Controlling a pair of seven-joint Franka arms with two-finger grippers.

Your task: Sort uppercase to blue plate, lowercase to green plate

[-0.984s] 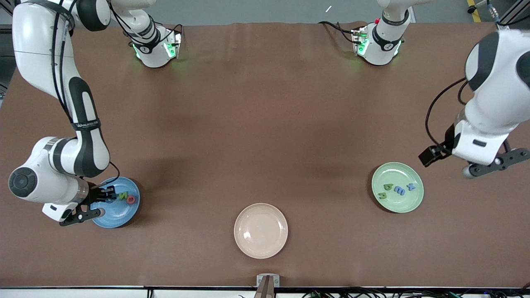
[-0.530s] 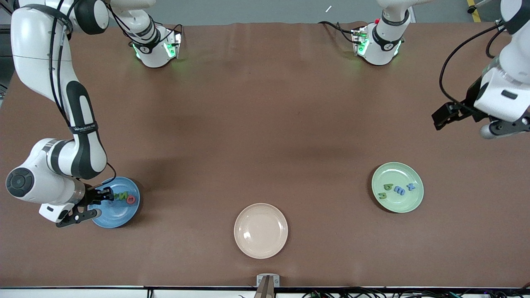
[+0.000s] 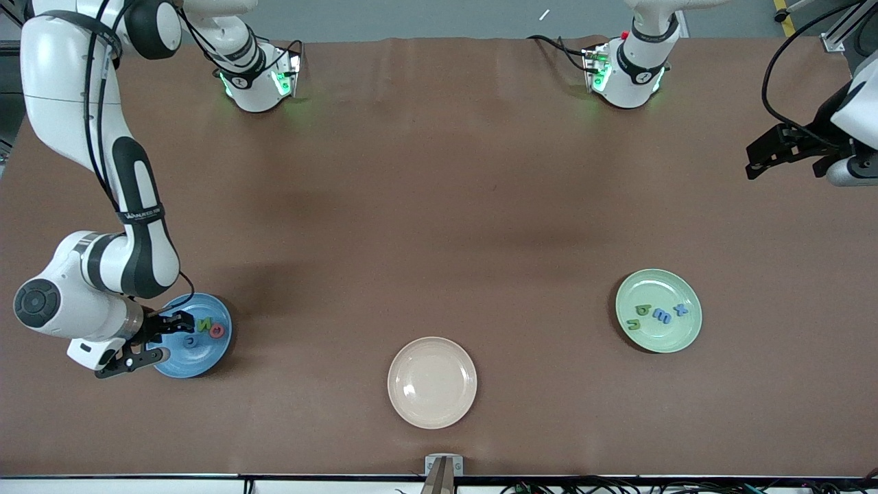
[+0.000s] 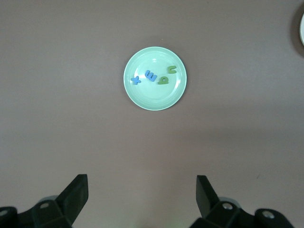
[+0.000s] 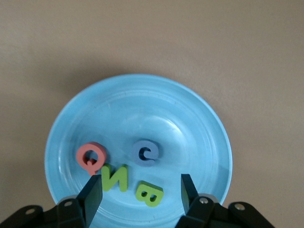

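Observation:
The blue plate (image 3: 180, 363) (image 5: 142, 104) lies at the right arm's end of the table. On it rest the uppercase letters: a red ring (image 5: 90, 156), a blue G (image 5: 145, 153), a green N (image 5: 115, 177) and a green B (image 5: 149, 194). My right gripper (image 5: 140, 183) (image 3: 170, 327) hovers low over the plate, open. The B lies loose between its fingers. The green plate (image 3: 658, 339) (image 4: 154, 97) holds the lowercase letters: a blue x (image 4: 136, 80), a blue m (image 4: 150, 76) and two green ones (image 4: 166, 76). My left gripper (image 4: 141, 183) is open and empty, high over bare table at the left arm's end.
A cream plate (image 3: 432, 382) stands bare near the front edge, between the two other plates. Brown tabletop (image 3: 439, 206) stretches between the plates and the arms' bases. A small metal bracket (image 3: 444, 465) sits at the front edge.
The right gripper's jaws have parted over the blue plate, and the green B now lies free on it. The left arm has swung up and away from the green plate.

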